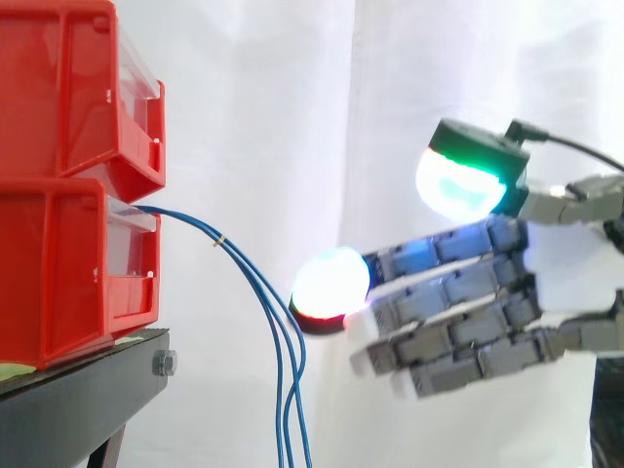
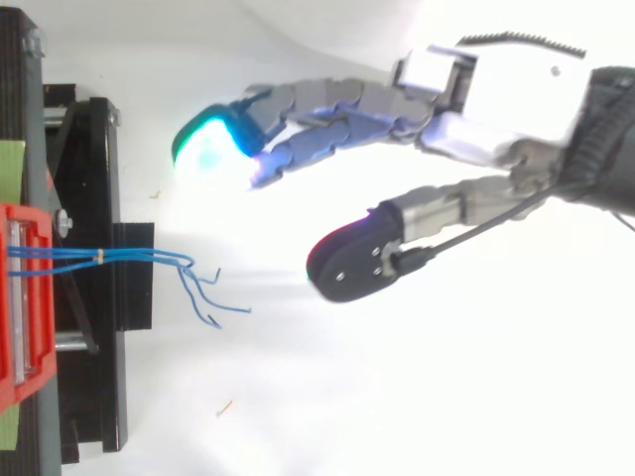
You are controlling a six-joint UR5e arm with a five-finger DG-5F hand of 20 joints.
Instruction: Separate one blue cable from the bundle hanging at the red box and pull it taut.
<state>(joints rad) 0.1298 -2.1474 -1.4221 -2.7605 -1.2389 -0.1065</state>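
Blue cables hang just past my fingertips, free of my hand. My fingers are stretched out nearly straight toward them and loosely spread, grasping nothing. The fingertip that reaches farthest glows white with a red rim and sits just beside the hanging strands, with a narrow gap between. My thumb is held above the fingers in the side view, its pad glowing white and green.

The strands come out of the front of the lower red bin, held together by a small yellowish tie — after it they arc out and drop side by side past the edge of the stand. From above, their loose ends splay apart below the tie.

A second red bin is stacked on the lower one. Both rest on the black stand, which has a bolt at its corner — and a pale green strip on its top. Behind it all hangs the white curtain.
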